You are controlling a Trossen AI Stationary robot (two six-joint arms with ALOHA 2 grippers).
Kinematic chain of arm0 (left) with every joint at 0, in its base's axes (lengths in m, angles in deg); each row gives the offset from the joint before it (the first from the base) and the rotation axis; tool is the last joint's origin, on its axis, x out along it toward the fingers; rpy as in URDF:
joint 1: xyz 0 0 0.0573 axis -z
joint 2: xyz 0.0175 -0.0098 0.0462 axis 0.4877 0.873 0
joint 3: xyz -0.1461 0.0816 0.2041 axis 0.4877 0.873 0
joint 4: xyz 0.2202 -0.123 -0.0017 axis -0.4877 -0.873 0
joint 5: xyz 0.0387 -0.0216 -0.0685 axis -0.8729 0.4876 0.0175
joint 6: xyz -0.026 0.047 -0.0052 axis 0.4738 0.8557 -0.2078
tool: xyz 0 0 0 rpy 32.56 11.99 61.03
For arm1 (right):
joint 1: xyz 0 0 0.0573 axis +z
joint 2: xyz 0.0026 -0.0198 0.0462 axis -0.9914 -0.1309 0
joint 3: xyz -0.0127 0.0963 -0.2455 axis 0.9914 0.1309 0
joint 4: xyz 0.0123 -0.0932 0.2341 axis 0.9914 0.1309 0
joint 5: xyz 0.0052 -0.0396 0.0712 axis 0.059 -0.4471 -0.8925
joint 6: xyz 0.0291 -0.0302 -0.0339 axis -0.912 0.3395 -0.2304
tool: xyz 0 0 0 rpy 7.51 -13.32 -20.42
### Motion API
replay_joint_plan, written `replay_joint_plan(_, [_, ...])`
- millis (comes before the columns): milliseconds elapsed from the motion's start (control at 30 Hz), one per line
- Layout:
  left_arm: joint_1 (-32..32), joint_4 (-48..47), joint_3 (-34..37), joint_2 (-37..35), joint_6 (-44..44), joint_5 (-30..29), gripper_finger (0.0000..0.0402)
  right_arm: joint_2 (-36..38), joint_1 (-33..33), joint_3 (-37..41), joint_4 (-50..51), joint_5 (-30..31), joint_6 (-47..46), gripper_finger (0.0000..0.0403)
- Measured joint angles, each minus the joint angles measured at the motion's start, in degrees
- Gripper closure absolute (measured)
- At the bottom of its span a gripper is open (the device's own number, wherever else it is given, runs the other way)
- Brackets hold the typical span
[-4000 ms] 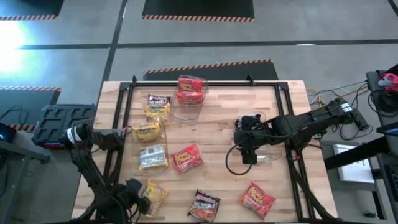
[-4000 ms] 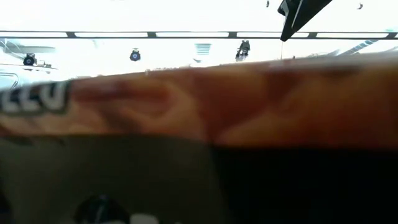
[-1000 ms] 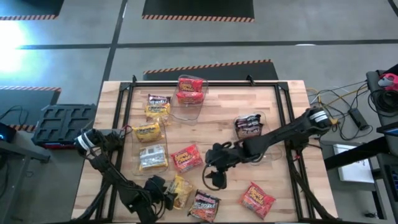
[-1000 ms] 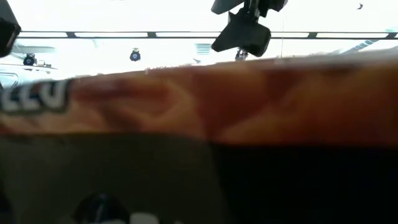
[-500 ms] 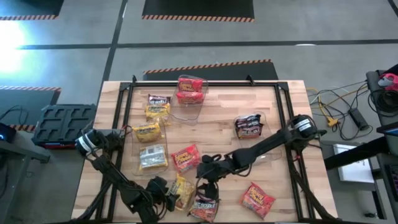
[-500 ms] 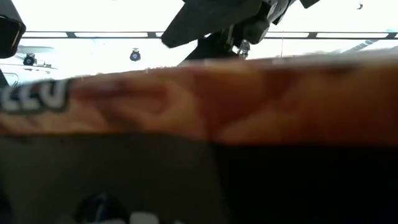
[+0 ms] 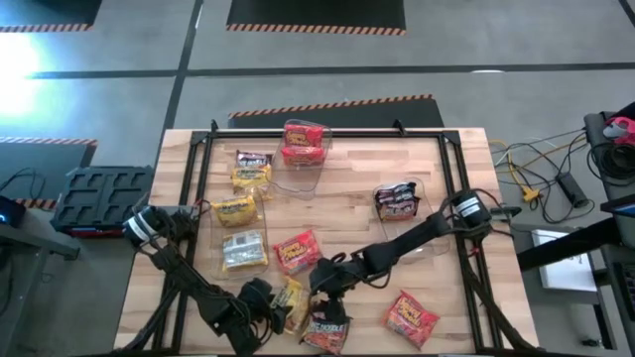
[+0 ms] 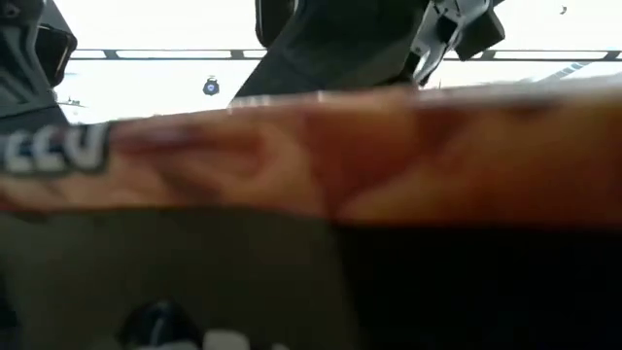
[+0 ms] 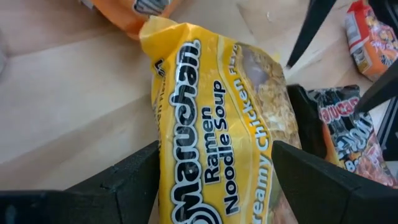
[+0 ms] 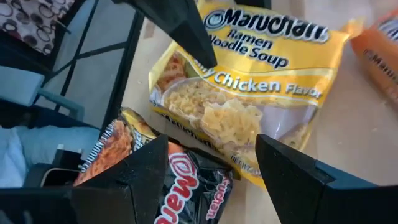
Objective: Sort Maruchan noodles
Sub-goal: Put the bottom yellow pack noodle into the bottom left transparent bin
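On the wooden table [image 7: 437, 159], both my arms reach toward the near edge, where the yellow Creamy Chicken packet [image 7: 290, 302] lies just beside the dark packet [image 7: 325, 329]. My left gripper [image 7: 266, 309] is nearer the yellow packet: in my left wrist view that packet [image 9: 217, 124] lies between my two spread fingers, its long axis running straight ahead from the wrist, so the jaws straddle its narrow width, though I cannot tell whether the pads press it yet. My right gripper [image 7: 332, 288] stands just beside the same packet on its other side, jaws wide and holding nothing, above the dark packet [image 10: 186, 186], with the yellow packet [image 10: 249, 93] lying ahead of it. I judge the left arm should take the yellow packet and the right the dark one, and the two grippers are close enough to foul each other. The high view shows the rest: a red packet [image 7: 298, 251] mid-table and one [image 7: 410, 317] near the right near corner, and clear bins [image 7: 303, 164] further back. The low view is blocked by a blurred packet [image 8: 311, 156] lying right against the lens.
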Motion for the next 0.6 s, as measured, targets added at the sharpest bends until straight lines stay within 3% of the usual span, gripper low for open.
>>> replay_joint_plan(367, [-0.04,0.00,-0.12,-0.69,0.74,-3.39,0.0122,-2.39,-0.02,0.00,0.16,-0.07,-0.23,0.0173])
replay_joint_plan(600, [0.15,-0.09,-2.58,-1.82,3.53,-2.39,0.0122,-2.35,-0.02,0.00,2.47,0.03,-0.18,0.0173])
